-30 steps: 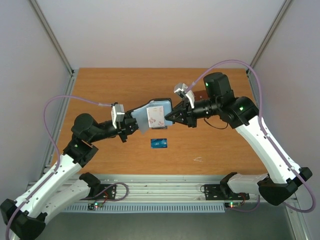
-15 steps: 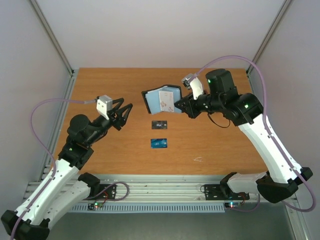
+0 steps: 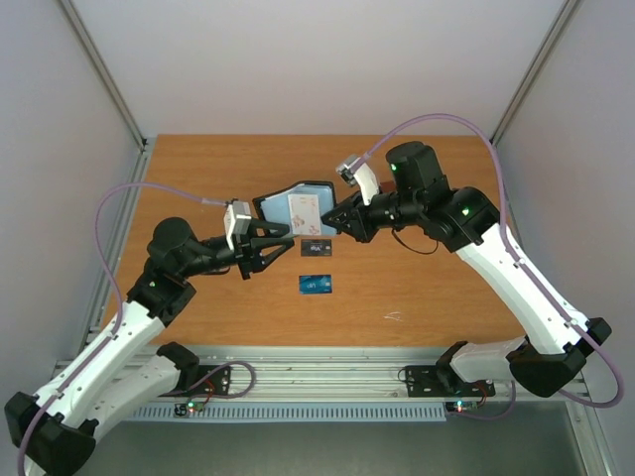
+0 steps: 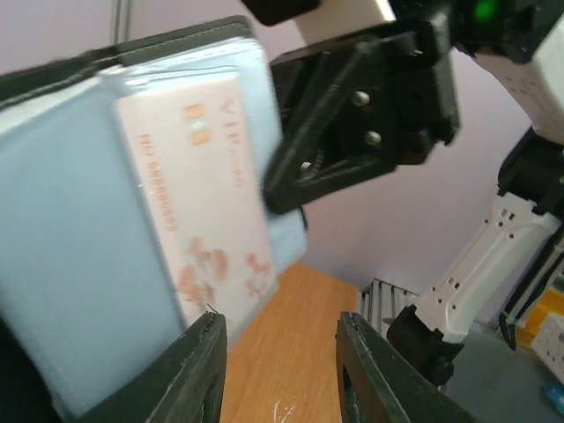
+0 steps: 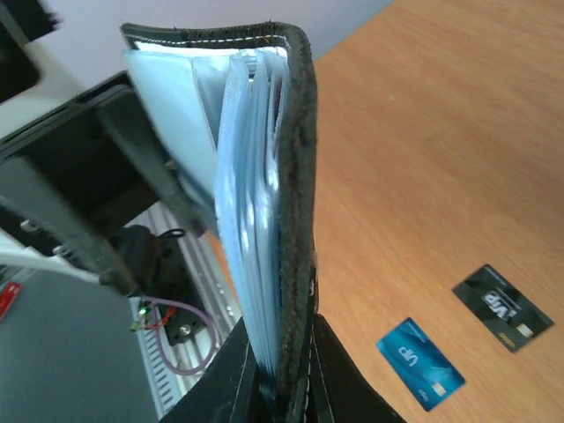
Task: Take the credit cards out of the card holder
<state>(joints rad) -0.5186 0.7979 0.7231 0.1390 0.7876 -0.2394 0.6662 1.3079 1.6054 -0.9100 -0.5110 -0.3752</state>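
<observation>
nearest on the orange-brown table [image 3: 446,288], a blue card [image 3: 316,284]; just beyond, a black card [image 3: 317,248]. held above these, black card holder [image 3: 276,206] spread open: pale blue lining, whitish card [image 3: 306,213] with pink marks in a slot. pinched at its right edge by right gripper [image 3: 334,220]; left gripper [image 3: 286,241] parted, empty, just beside its near edge. pale walls behind.

Left arm [image 3: 119,337] and right arm [image 3: 516,276]: white links, black joints, green lights, lilac cables [image 3: 442,117]; the black right tool [image 3: 335,220] shows silver screws.
</observation>
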